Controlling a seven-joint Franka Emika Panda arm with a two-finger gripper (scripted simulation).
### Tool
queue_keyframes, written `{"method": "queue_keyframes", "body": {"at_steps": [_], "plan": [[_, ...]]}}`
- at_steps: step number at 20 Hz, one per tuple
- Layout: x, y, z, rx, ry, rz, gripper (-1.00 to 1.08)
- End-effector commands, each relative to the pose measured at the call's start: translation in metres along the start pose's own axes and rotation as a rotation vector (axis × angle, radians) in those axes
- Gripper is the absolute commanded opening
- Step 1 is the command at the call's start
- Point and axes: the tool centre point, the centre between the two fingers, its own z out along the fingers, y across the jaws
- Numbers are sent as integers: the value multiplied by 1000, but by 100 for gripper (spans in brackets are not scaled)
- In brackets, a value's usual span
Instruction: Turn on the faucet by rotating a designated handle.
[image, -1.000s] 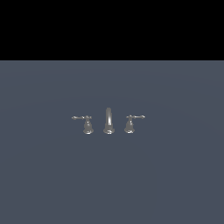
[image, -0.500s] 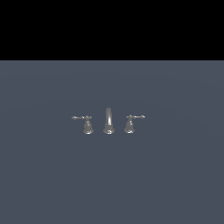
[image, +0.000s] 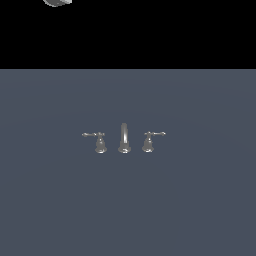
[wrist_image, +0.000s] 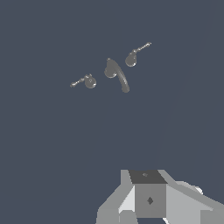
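Faucet (image: 124, 138) sits at the middle of the exterior frame on the grey table (image: 200, 210), a handle (image: 95, 138) on each side of the spout. Pincer (wrist_image: 148, 197) shows low in the wrist frame, well apart from it; its opening cannot be told.

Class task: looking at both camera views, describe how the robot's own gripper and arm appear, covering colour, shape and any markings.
In the wrist view the gripper is blocky, with flat light-grey and white faces, a darker grey centre panel and a small dark diamond mark. No cables show. The exterior view catches only a pale grey rounded arm part.
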Motion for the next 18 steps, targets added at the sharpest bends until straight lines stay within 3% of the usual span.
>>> {"method": "queue_keyframes", "body": {"at_steps": [1, 18], "plan": [[3, -12, 15, 1, -1, 54, -100], [39, -79, 107, 3, -10, 386, -100]]}}
